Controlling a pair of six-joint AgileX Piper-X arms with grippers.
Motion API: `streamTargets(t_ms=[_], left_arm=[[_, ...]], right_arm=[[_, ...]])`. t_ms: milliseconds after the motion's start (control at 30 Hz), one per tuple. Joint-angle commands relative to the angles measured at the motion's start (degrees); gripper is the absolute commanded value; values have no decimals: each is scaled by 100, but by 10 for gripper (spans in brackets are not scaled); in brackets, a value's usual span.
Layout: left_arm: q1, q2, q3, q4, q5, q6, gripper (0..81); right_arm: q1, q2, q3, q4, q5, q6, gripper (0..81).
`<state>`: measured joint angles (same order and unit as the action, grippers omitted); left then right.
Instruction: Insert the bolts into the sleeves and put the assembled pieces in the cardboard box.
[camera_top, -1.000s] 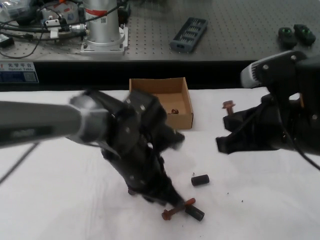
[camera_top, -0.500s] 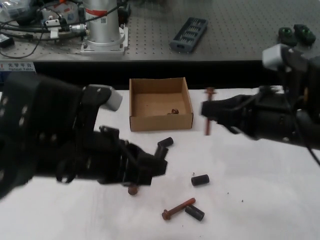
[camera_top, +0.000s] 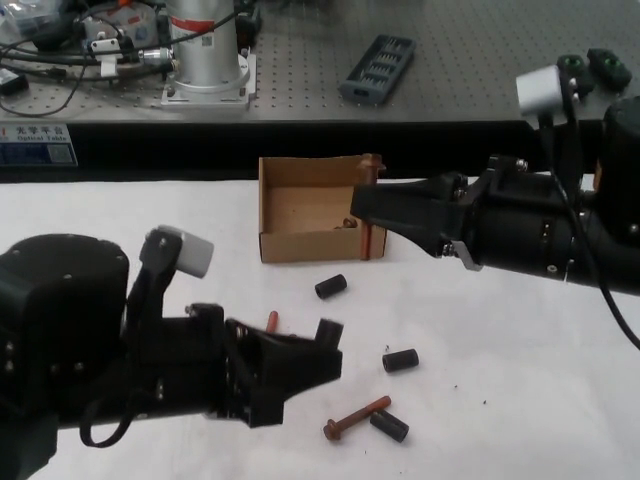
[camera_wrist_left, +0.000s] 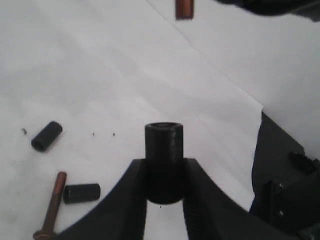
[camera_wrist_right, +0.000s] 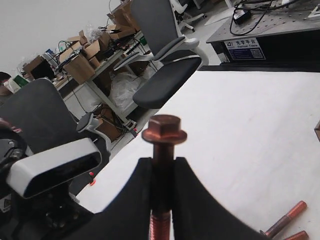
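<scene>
My left gripper (camera_top: 326, 350) is raised at the front left, shut on a black sleeve (camera_top: 328, 331). In the left wrist view the sleeve (camera_wrist_left: 164, 160) stands upright between the fingers of that gripper (camera_wrist_left: 164, 187). My right gripper (camera_top: 378, 212) hangs in front of the cardboard box (camera_top: 310, 245), shut on a copper bolt (camera_top: 372, 200) held upright. The right wrist view shows the bolt (camera_wrist_right: 163, 145) head up in that gripper (camera_wrist_right: 162, 192). On the white cloth lie loose sleeves (camera_top: 331, 287), (camera_top: 400, 360), (camera_top: 390, 426) and a loose bolt (camera_top: 355, 418). A small copper piece (camera_top: 348, 222) lies in the box.
Another copper bolt (camera_top: 271, 321) shows beside the left arm. Behind the cloth is a dark perforated bench with a metal post base (camera_top: 205, 65), a blue-grey rack (camera_top: 378, 66) and black parts (camera_top: 592, 68). Open cloth lies at the front right.
The left arm has lifted up from the front bolt and sleeve and now holds a sleeve. The right arm has carried its bolt leftwards to the front of the box.
</scene>
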<state>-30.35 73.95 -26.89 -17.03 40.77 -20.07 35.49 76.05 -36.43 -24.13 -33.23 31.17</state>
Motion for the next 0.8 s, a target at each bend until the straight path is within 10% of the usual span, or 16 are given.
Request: streamTargets(t_ms=[0,767], left_arm=[[-23,-15,-7,-847,-42,-263,2],[-23,436,32,-873,285,-259,2]], right_arm=[[29,14,82,-77,-82,15,41],[232,139,485,-973,-89,610,41]])
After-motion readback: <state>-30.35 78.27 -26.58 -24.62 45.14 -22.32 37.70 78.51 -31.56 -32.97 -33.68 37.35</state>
